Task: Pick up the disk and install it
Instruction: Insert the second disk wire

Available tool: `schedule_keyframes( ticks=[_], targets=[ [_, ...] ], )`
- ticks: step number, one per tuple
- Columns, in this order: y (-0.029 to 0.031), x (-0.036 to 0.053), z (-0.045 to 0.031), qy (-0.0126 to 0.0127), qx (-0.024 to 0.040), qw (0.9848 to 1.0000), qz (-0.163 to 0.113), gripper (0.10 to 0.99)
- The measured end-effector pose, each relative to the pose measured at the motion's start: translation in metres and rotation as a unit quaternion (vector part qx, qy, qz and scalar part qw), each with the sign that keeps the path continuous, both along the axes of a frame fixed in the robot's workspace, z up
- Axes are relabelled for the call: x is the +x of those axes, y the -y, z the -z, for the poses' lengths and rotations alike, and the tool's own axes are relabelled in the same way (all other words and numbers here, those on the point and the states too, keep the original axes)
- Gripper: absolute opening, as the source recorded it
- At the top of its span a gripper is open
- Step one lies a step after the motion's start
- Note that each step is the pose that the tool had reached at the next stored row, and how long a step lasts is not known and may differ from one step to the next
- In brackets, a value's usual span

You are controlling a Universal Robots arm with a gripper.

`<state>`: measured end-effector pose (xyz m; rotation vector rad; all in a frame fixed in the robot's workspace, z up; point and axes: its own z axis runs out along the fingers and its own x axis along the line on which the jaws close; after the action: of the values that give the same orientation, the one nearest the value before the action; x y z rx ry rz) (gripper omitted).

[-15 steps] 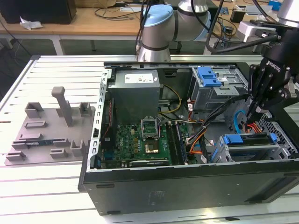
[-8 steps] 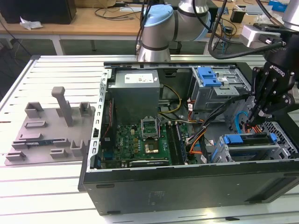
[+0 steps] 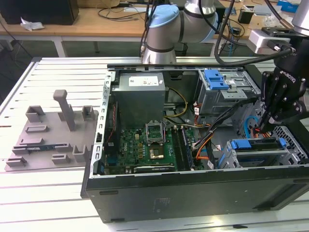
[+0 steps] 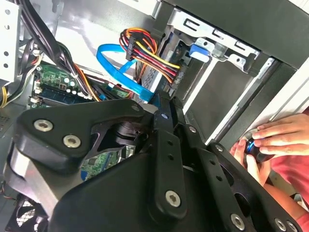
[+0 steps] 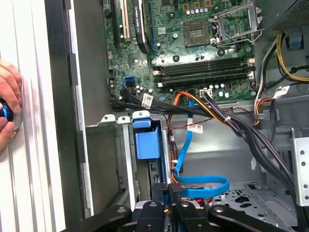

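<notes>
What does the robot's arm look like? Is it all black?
No. The arm is silver-grey metal with round light-blue caps on its joints, and black cables hang beside it. The tool is black, with flat linked bars dotted with silver screws, seen close up in the second wrist view.

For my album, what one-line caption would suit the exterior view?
A black gripper reaches into an open computer case, just above the blue-railed disk in its bay.

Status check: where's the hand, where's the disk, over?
Hand low inside black computer case, above grey metal drive cage. Silver-grey metal disk with blue rails sits in that cage. Blue flat cable loops right by the hand.
</notes>
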<state>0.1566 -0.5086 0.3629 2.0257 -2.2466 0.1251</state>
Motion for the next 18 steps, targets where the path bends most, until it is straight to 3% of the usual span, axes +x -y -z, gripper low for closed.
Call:
schedule_keyframes(
  ticks=[4, 18],
  targets=[
    [0.0035, -0.0003, 0.0001, 0.0003, 0.0012, 1.0, -0.002, 0.161],
    [0.0037, -0.0027, 0.0016, 0.0003, 0.0012, 0.9992, -0.04, 0.161]
  ],
)
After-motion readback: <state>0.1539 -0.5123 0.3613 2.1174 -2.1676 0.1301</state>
